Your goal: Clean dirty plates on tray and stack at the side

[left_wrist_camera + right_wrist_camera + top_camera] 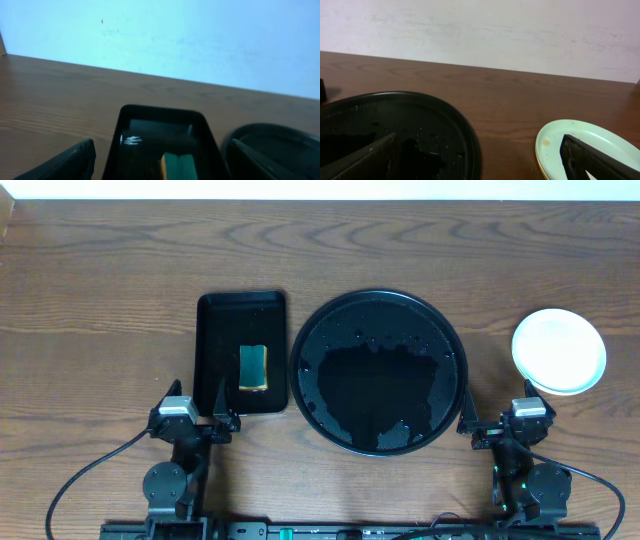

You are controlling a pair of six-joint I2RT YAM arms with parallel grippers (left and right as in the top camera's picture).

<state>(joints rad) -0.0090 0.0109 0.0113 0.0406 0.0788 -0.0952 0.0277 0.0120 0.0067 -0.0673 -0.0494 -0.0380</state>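
The large round black tray (378, 372) sits mid-table, wet with droplets and holding no plates; it also shows in the right wrist view (395, 130). The plates (558, 350) stand stacked on the bare wood to its right. In the right wrist view the top plate (580, 142) is mint-blue with a small brown spot, with a yellow rim under it. My left gripper (196, 418) is open and empty at the near edge, by the small tray. My right gripper (500, 425) is open and empty, between the round tray and the stack.
A small rectangular black tray (241, 352) with a green-yellow sponge (253, 367) lies left of the round tray; both show in the left wrist view (165, 135). Cables run along the near table edge. Bare wood spans the far side and left.
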